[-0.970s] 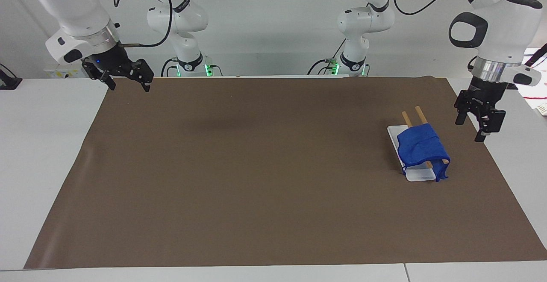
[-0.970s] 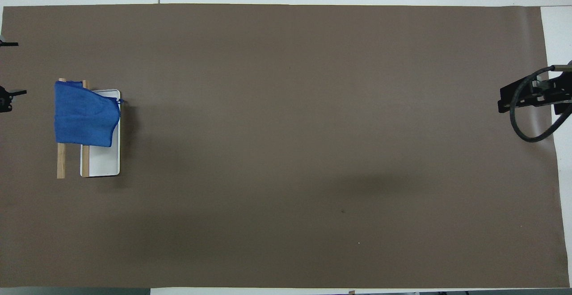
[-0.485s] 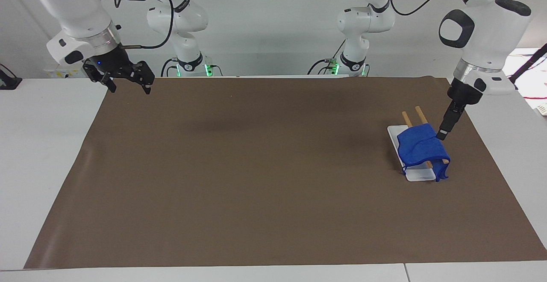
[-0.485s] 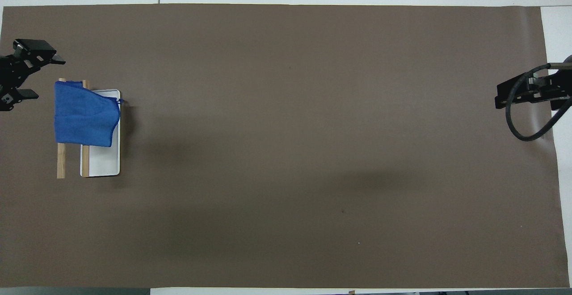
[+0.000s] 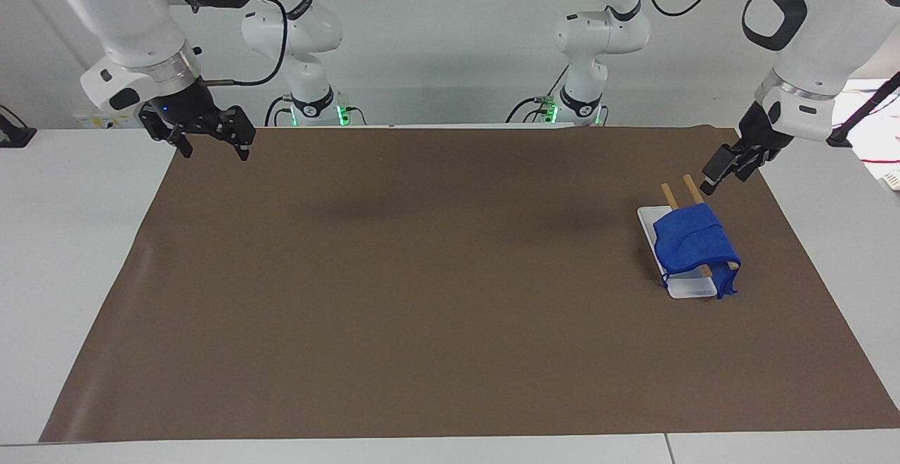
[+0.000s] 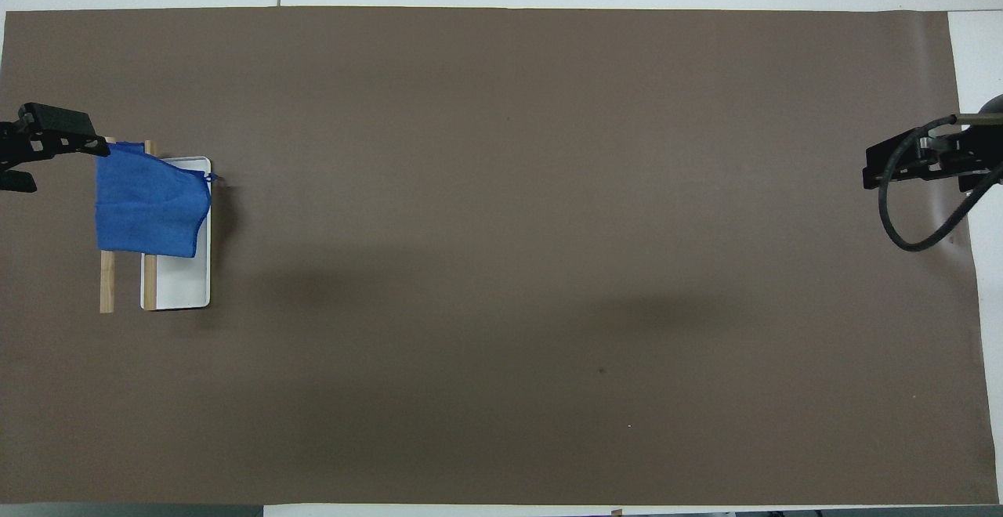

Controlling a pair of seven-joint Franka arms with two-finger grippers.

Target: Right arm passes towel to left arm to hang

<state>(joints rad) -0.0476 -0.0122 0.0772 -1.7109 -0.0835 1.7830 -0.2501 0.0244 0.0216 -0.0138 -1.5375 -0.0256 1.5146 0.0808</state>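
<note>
- towel (image 5: 692, 242): royal-blue soft cloth, creased, draped over two parallel wooden rods (image 5: 690, 190) at the left arm's end of the table. One corner hangs down off the rod ends farther from the robots, touching the mat.
- same towel in the overhead view (image 6: 149, 207): roughly rectangular with one slanted edge, covers the half of the rods farther from the robots.
- rods: pale round dowels, bare ends stick out toward the robots. They run along a white tray (image 5: 685, 287), a shallow rounded rectangle that looks like smooth plastic. One rod lies along the tray's edge, the other just beside the tray.
- mat (image 5: 422, 274): matte brown sheet, flat, covers most of the white table (image 5: 70, 239).
- left gripper (image 5: 721, 169): black claw on a silver wrist, tilted, up in the air near the towel's corner, apart from the towel. The fingers are spread.
- left gripper in the overhead view (image 6: 47, 137): at the frame edge, overlapping the towel's corner in that view only.
- right gripper (image 5: 211, 139): black claw, small blue light, fingers spread, nothing in them. Over the mat at the right arm's end, black cable loops to the wrist.
</note>
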